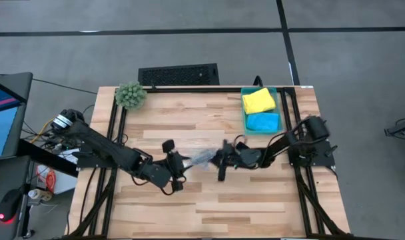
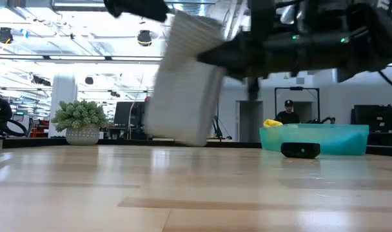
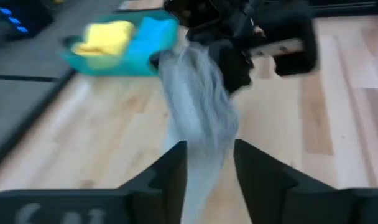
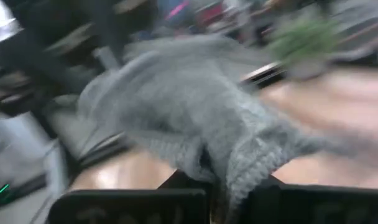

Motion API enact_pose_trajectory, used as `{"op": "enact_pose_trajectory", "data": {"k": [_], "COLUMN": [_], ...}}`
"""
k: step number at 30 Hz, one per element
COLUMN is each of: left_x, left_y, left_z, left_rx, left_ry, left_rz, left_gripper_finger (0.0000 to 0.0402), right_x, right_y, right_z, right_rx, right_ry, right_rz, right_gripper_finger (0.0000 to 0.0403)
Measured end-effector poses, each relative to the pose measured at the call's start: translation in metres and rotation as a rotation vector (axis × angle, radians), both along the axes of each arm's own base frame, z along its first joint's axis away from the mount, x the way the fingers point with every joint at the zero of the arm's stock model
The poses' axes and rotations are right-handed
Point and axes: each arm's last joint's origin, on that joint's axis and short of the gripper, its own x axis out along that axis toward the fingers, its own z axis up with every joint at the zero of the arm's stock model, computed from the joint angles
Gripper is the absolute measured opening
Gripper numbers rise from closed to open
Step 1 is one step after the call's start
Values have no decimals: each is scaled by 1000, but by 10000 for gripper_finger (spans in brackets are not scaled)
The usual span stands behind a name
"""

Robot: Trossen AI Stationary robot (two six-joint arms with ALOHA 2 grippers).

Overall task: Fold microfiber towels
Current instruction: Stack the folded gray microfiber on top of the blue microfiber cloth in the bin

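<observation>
Both arms are meeting over the middle of the desk [image 1: 209, 207], and the pale grey towel [image 1: 201, 157] is hanging between them, lifted clear of the wood. The right end effector [image 1: 224, 159] is clamping the towel: in its wrist view the cloth [image 4: 195, 124] is bunching straight out of the closed fingers. The left end effector [image 1: 178, 162] is sitting just left of the towel with its fingers [image 3: 170, 171] standing apart, and the grey cloth [image 3: 198, 118] is trailing down through the gap between them; whether they are pinching it cannot be told. From desk level the towel [image 2: 183, 84] is dangling as a broad pale sheet above the surface. At the far right corner, a teal bin [image 1: 277, 107] is holding a yellow towel [image 1: 258, 101] and a blue towel [image 1: 263, 122]. A fuzzy green plant [image 1: 130, 95] is standing at the far left edge.
</observation>
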Motion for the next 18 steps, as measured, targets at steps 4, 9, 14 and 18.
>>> {"op": "enact_pose_trajectory", "data": {"k": [4,9,14,18], "left_x": [-11,-24,-31,-32], "left_y": [8,16,20,20], "left_z": [39,61,65,63], "left_rx": [47,53,56,40], "left_ry": [-16,-56,-56,-51], "left_rz": [70,112,139,157], "left_gripper_finger": [165,187,189,189], "right_x": [-39,-91,-127,-146], "right_y": [-25,-56,-78,-89], "right_z": [18,32,27,16], "right_rx": [24,44,50,47], "right_ry": [-36,-95,-109,-85], "right_rz": [-200,-421,-631,-815], "right_gripper_finger": [25,24,24,24]}}
